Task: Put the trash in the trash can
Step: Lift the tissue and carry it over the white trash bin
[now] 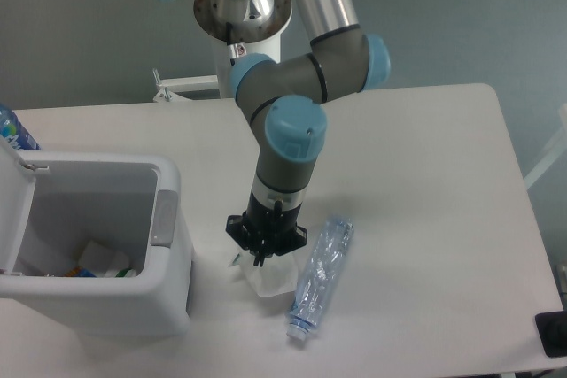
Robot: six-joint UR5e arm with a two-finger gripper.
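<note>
Tool: your tool (264, 257) points down at a tilt, fingers clenched on the crumpled white wrapper (268, 275) above the counter (425, 174).
Crushed bottle: lies just right of the wrapper (319, 277).
Trash can: left of the wrapper, lid open (168, 219).

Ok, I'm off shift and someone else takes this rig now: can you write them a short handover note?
Gripper: closed on the crumpled white wrapper, which is now being lifted beside the bin.
Crushed clear bottle: lying on the table just right of the wrapper, cap toward the near edge, untouched.
Trash can: at the left, lid open, some items already inside.
Done: wrapper gripped.
Left: finish lifting the wrapper, drop it in the can, then come back for the bottle.
</note>
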